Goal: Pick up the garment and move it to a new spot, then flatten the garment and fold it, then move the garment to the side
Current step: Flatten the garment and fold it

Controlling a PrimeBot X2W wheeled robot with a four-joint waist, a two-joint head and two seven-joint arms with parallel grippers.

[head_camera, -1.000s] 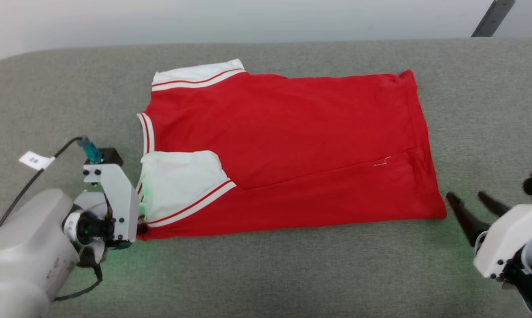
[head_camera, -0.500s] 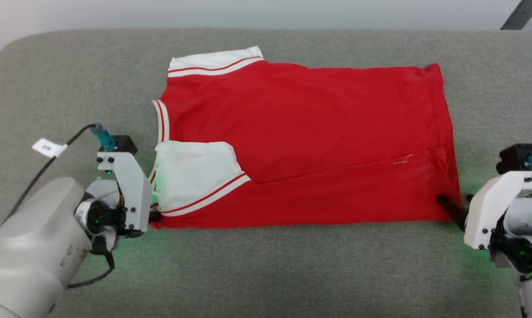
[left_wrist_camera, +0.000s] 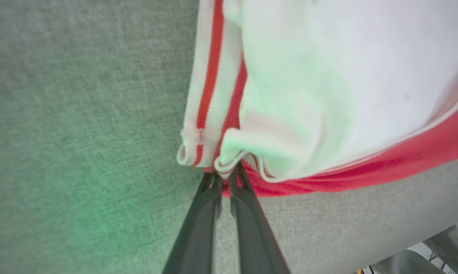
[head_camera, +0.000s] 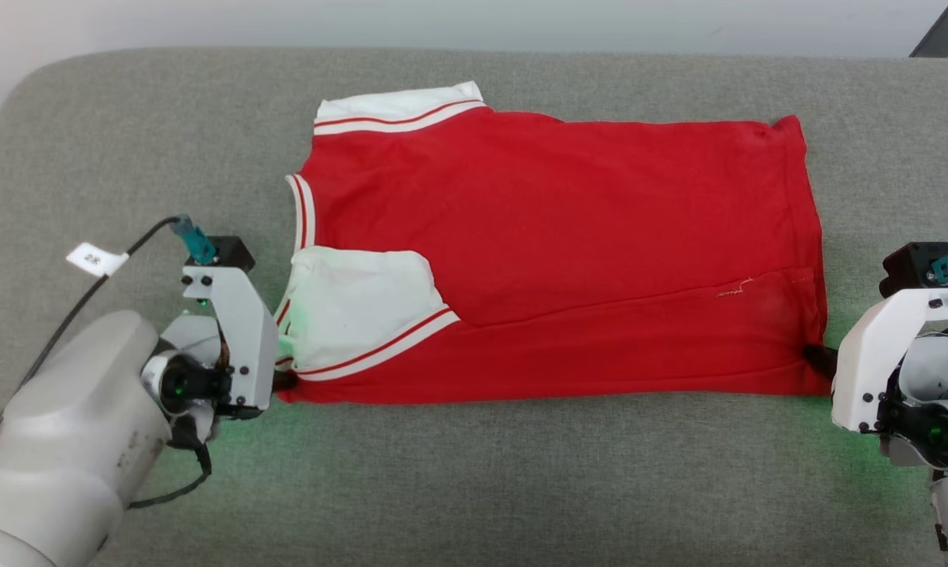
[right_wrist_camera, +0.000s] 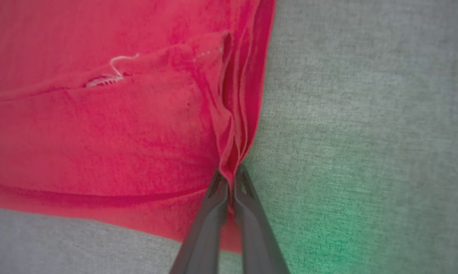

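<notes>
Garment [head_camera: 561, 236] is lying spread on the gray padded surface [head_camera: 474, 472] with its near long edge folded over and a white sleeve [head_camera: 356, 299] on top, and both ends are pinched tight, left gripper [head_camera: 285, 382] clamped on the sleeve-end near corner, right gripper [head_camera: 816, 358] clamped on the hem-end near corner.

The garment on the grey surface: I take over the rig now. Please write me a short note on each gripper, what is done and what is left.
Left gripper: shut on the garment at its near left corner, beside the white sleeve.
Right gripper: shut on the near right hem corner.
Garment: lies flat on the grey padded surface.
Done: laid out, near long edge folded over.
Left: probably lift both corners for the next fold, then move it to the side.
</notes>
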